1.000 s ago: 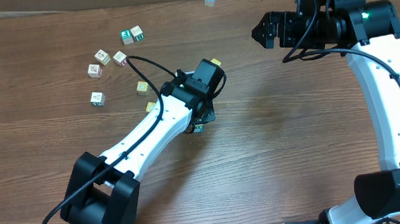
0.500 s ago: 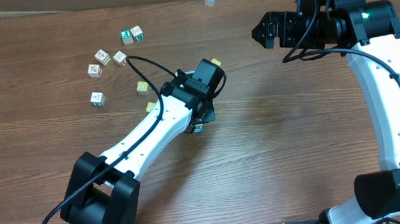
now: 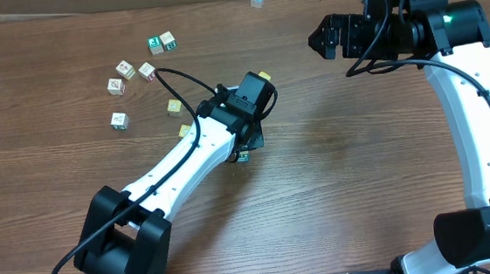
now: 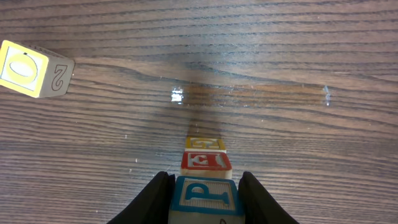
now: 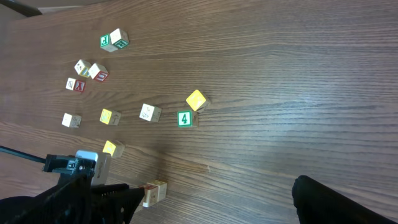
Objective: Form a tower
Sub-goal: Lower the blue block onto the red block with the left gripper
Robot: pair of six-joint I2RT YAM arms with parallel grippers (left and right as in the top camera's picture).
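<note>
Mid-way across the brown wood-grain desk (image 3: pixel 344 173), the left end effector (image 4: pixel 204 186) grips the teal-blue top of the narrow wooden cube tower (image 4: pixel 206 163); the right end effector (image 3: pixel 319 37) gapes wide, empty.

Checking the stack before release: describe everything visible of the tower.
The tower is three small wooden cubes in a narrow column, seen from above in the left wrist view: a blue-framed P cube on top, a red-framed E face below it, a yellow cube lowest. It stands on the table, roughly aligned. The left gripper clasps the top cube's two sides; nothing else touches it.
</note>
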